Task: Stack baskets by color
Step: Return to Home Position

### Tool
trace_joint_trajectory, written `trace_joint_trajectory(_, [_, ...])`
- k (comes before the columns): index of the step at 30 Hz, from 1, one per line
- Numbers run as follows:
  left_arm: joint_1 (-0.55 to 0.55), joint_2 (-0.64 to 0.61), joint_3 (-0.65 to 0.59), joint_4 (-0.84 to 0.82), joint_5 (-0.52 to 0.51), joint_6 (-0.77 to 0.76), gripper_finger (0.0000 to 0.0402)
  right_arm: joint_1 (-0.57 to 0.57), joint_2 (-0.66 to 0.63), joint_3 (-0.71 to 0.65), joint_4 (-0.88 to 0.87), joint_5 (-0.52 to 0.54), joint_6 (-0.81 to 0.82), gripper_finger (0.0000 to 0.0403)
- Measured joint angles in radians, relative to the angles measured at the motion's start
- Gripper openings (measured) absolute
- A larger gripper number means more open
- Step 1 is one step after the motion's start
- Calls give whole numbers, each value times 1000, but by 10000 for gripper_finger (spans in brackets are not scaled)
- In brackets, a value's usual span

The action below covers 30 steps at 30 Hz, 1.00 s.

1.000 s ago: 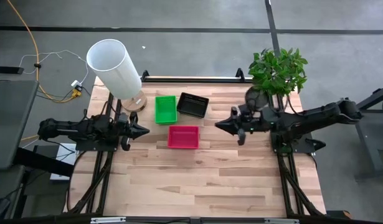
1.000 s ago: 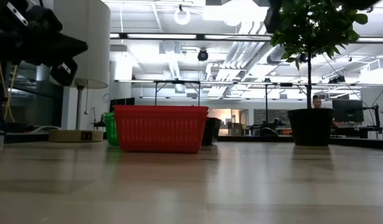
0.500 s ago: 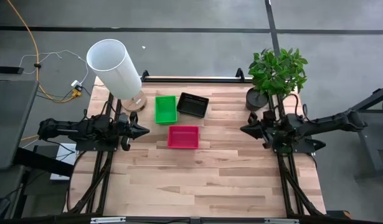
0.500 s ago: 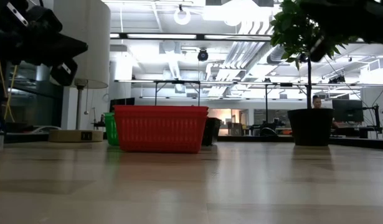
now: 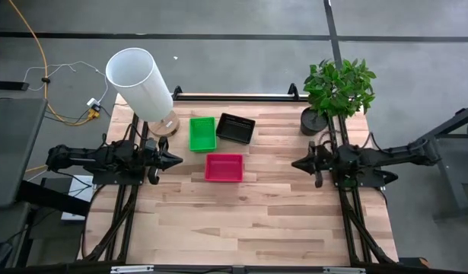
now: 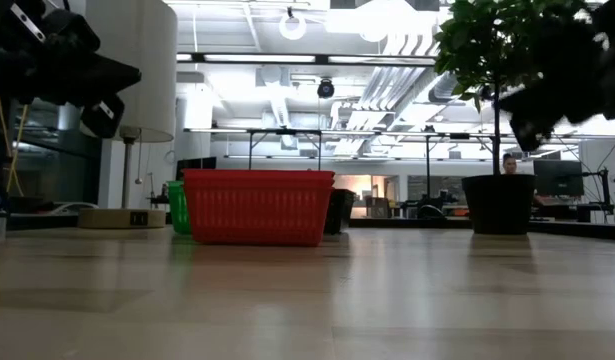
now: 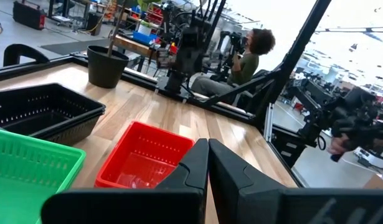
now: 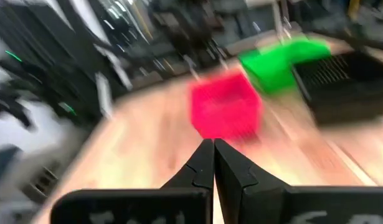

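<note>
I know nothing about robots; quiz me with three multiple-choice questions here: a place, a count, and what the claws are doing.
1. What stands at the table corner nearest the right arm? A kettle; B potted plant; C toolbox.
2. How many basket colours show? A two; B three; C four.
3. The two grippers are: A both shut, empty; B both gripping baskets; C both wide open.
Answers: B, it stands beside that arm; B, green baskets, black baskets, pink baskets; A, left gripper and right gripper show fingers pressed together, nothing between.
</note>
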Motion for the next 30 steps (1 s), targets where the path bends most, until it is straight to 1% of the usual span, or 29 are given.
trace_joint_trajectory(2, [0,0,0,0,0,0,1,0,-2,1,-90,33,1,0])
trace_joint_trajectory(7, [0,0,0,0,0,0,1,-2,40,3,-96,48,-112,0])
trace_joint_trajectory(9, [0,0,0,0,0,0,1,-2,47,3,-97,42,-128,0])
trace_joint_trajectory(30, [0,0,1,0,0,0,1,-2,51,3,-98,39,-122,0])
